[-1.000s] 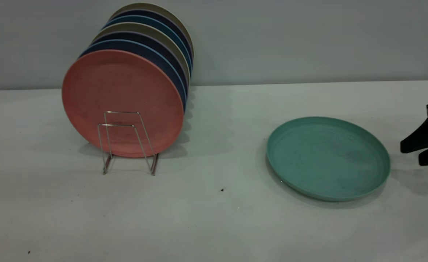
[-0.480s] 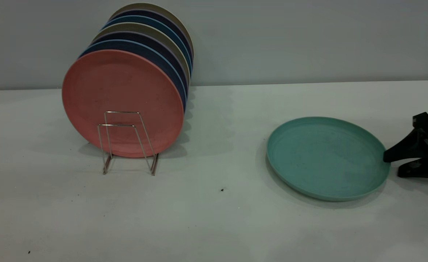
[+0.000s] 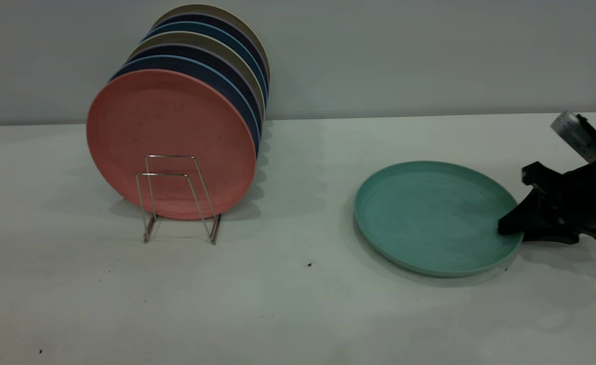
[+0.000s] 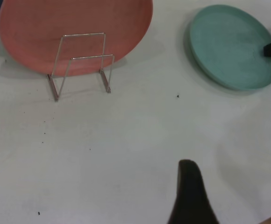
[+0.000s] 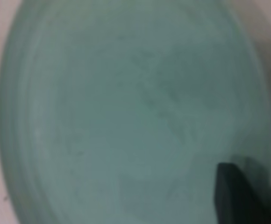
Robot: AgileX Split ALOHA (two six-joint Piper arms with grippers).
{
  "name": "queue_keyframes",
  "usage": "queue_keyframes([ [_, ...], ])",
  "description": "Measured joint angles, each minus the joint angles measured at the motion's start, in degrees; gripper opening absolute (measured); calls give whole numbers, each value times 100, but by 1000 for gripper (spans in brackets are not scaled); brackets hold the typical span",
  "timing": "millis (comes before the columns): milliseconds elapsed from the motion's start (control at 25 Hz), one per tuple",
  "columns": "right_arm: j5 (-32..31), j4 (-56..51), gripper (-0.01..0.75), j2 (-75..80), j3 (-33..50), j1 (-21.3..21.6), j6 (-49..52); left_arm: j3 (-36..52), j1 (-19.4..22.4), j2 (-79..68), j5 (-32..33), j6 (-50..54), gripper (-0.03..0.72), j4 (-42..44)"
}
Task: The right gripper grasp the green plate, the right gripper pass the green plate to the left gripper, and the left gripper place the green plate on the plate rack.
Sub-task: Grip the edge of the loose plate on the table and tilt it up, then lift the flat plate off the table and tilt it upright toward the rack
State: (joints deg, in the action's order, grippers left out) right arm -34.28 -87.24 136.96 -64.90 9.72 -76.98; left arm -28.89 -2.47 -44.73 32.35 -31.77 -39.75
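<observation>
I see green plate (image 3: 432,215) flat on table (image 3: 298,304): stiff, light, likely slick plastic. My right gripper (image 3: 513,230) straddles near rim, fingers apart. Pinch rim.

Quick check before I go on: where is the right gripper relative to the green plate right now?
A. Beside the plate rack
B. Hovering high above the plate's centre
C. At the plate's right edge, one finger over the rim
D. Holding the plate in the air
C: the right gripper sits at the right edge of the green plate, one finger reaching over the rim while the plate lies on the table.
</observation>
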Motion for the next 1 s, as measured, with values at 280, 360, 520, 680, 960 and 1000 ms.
queue_keyframes([
  [280, 195, 119, 14, -124, -11, 5, 203, 0, 0, -18, -21, -72, 510, -122],
  [360, 359, 381, 13, -283, -4, 12, 228, 0, 0, -140, -21, -248, 504, -164],
  [520, 433, 863, 13, -861, 7, 12, 326, 0, 0, -781, -29, -630, 498, -743],
  [680, 288, 1187, 13, -1356, 7, 12, 421, 0, 0, -1625, -195, -1662, 498, -1832],
  [960, -23, 1496, 13, -1599, 7, -290, 545, -430, -67, -3431, -315, -3588, 497, -3636],
  [1000, -65, 1538, 13, -1599, 7, -367, 552, -548, -110, -3667, -315, -3726, 497, -3763],
])
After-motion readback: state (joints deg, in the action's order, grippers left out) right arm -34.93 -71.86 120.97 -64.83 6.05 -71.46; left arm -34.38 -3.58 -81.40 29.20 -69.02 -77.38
